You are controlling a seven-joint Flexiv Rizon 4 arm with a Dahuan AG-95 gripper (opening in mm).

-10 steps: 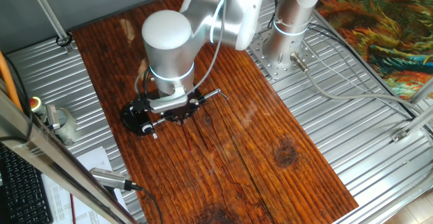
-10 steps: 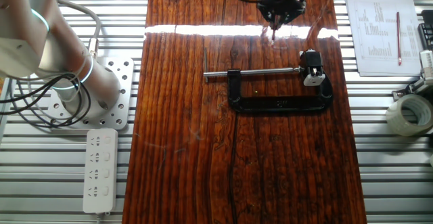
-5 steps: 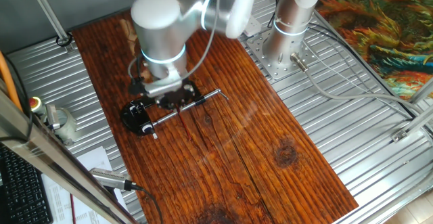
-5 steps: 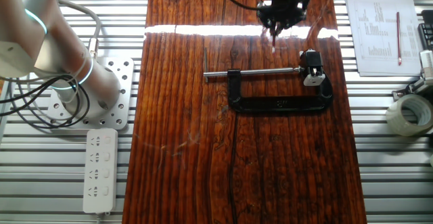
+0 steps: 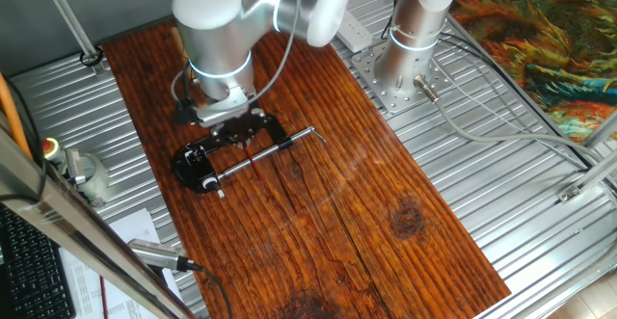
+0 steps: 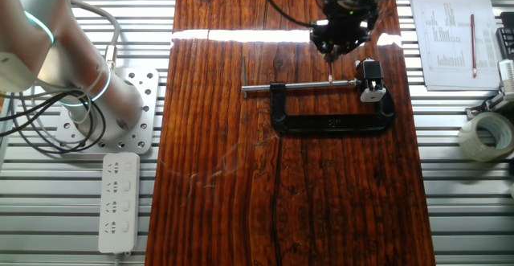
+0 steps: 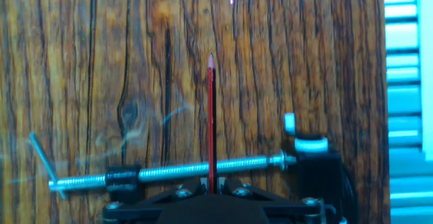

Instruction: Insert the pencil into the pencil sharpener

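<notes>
Gripper [image 6: 330, 55] shifted over threaded clamp rod [image 7: 203, 172], closed on thin red pencil [image 7: 211, 122], grained wood

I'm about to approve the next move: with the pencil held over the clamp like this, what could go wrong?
1. The pencil hangs right over the clamp's screw rod; going lower could snap its tip on the rod.
2. The sharpener sits clamped to one side of the gripper, so the pencil may miss its opening.
3. The gripper holds only the pencil's end, so contact could tilt it.
</notes>
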